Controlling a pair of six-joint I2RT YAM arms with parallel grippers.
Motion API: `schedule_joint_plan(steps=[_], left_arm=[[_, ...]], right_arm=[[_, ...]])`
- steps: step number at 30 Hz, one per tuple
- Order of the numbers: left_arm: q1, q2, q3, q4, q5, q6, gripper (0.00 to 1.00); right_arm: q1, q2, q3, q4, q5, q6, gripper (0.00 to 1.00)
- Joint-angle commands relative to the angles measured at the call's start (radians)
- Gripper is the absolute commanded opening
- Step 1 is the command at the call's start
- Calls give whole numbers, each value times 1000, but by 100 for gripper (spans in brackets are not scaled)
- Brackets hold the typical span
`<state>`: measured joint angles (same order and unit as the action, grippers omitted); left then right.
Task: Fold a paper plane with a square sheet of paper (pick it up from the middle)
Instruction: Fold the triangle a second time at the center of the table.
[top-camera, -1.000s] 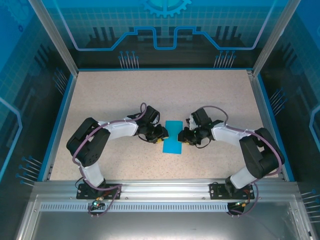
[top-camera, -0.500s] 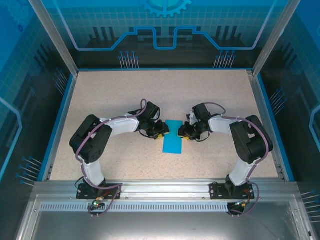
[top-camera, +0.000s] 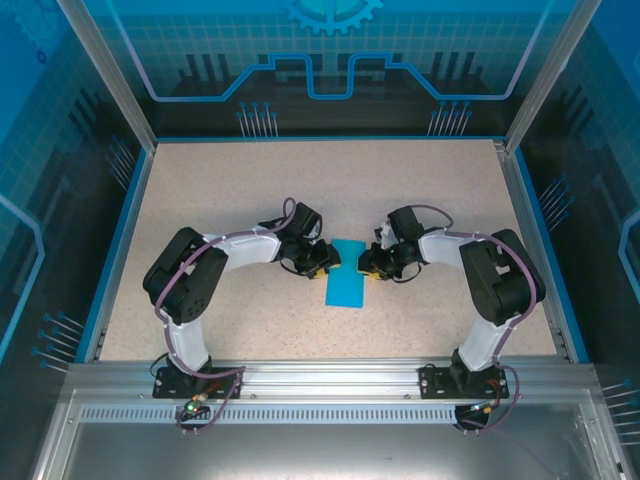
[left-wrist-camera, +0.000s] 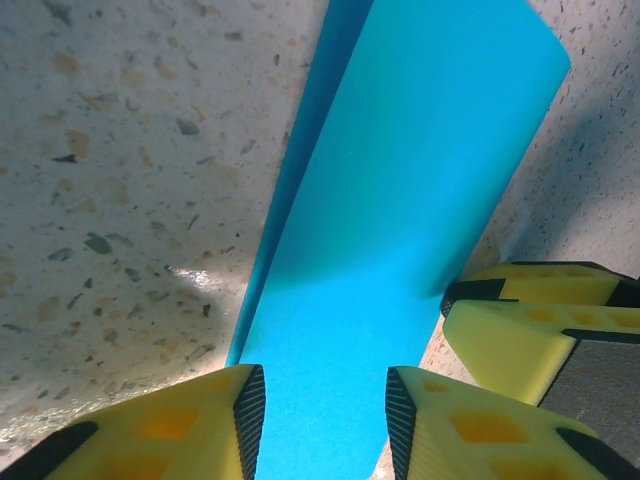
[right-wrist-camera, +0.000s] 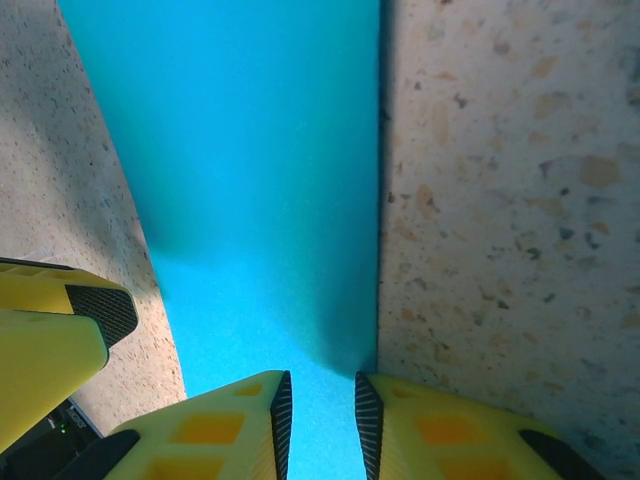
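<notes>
The square sheet of paper (top-camera: 347, 282) is bright cyan and lies on the speckled table as a long rectangle with a doubled layer along one side. It is not shaped like a paper plane. My left gripper (top-camera: 328, 262) is low over the sheet's left edge, about halfway along. Its yellow fingers stand apart, with the paper (left-wrist-camera: 400, 220) flat beneath the gap (left-wrist-camera: 325, 415). My right gripper (top-camera: 366, 265) faces it at the right edge. Its jaws (right-wrist-camera: 320, 420) are narrowly apart over the paper (right-wrist-camera: 260, 170) and its edge. Each wrist view also catches the other gripper's fingertips (left-wrist-camera: 530, 320) (right-wrist-camera: 50, 320).
A blue rim (top-camera: 120, 240) borders the speckled table (top-camera: 250, 190), with frame posts and blue panels around it. The metal rail (top-camera: 320, 380) carrying both arm bases runs along the near edge. Open tabletop lies beyond and to both sides of the paper.
Both grippers have slid a little towards the paper's far end. The right arm has folded in closer. The left jaws have widened a little. The paper has stayed put.
</notes>
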<state>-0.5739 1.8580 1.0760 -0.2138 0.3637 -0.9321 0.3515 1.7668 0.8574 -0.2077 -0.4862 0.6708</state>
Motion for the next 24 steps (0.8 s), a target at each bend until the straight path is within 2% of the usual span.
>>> schedule_joint_plan(steps=[1, 11, 17, 20, 24], left_arm=[[10, 29, 34, -31, 20, 24, 42], [10, 48, 47, -67, 8, 23, 52], [9, 54, 26, -31, 34, 16, 51], [8, 58, 13, 6, 60, 6, 45], [6, 56, 9, 22, 71, 4, 43]], right_arm=[[-5, 52, -31, -38, 49, -23, 27], [-5, 76, -49, -20, 55, -19, 27], [-3, 79, -47, -21, 51, -22, 27], [-3, 85, -46, -22, 44, -25, 27], [-4, 86, -52, -13, 42, -21, 27]])
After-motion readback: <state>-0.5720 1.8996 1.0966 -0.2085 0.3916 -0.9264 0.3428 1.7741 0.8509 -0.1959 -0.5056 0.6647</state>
